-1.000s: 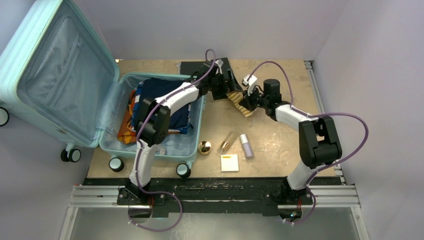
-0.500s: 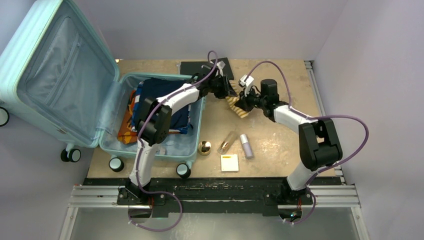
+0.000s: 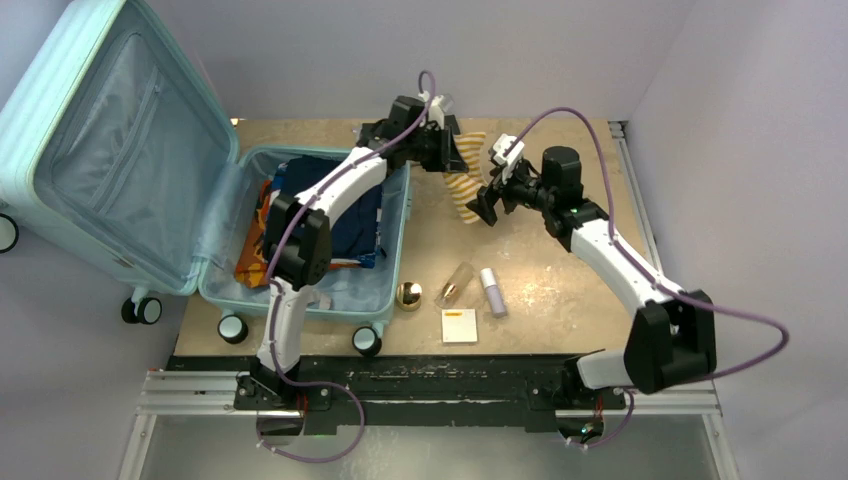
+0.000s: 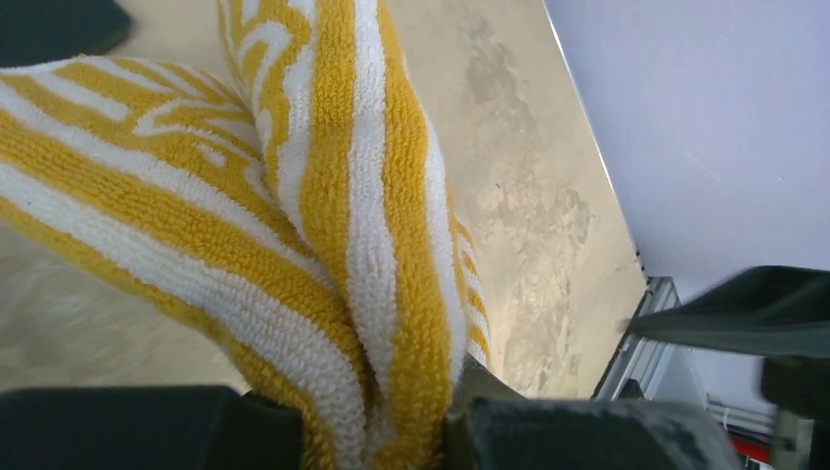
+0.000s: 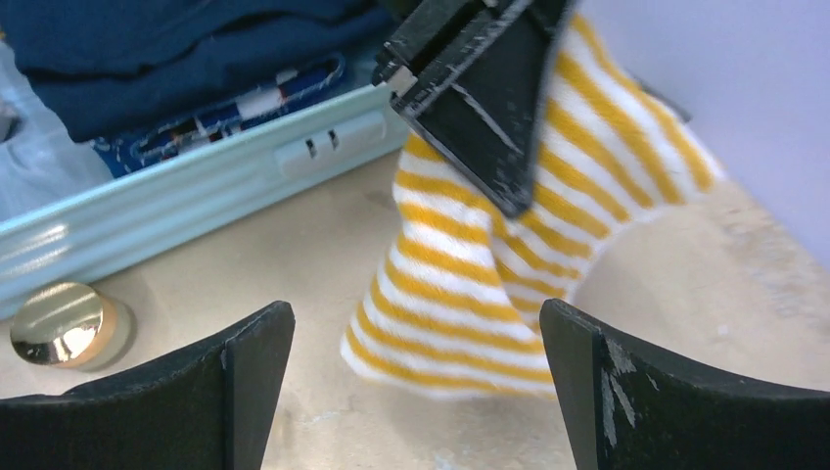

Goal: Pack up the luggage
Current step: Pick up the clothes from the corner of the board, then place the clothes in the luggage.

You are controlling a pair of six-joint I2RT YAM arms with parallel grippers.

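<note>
My left claw (image 3: 447,158) is clamped on a yellow-and-white striped towel (image 3: 465,190). In the left wrist view the terry cloth (image 4: 323,225) bunches into the pinch at the bottom edge of the frame, so I read that as a firm grip on a fold, not on a corner. The towel hangs off the table (image 3: 560,270), just above center of the overhead view, its loose end drooping toward the right claw (image 3: 484,205).

The right claw stands wide open with nothing between its 2 fingers (image 5: 245,392). Its own camera looks between them at the hanging towel (image 5: 470,284) and at the left claw's black fingers (image 5: 480,88) biting the cloth. I judge the towel is held high so it can swing over the case wall without dragging.

The suitcase (image 3: 110,150) fills the left of the overhead view. It is pale mint with ribs, and its lid is propped open in the upper left, showing light-blue lining. The base lies flat at center left, already holding dark blue clothes (image 3: 340,200) and something orange (image 3: 255,262). Its near wall (image 5: 196,196) crosses the right wrist view, with a gold cap (image 5: 59,323) on the table beside it.
</note>
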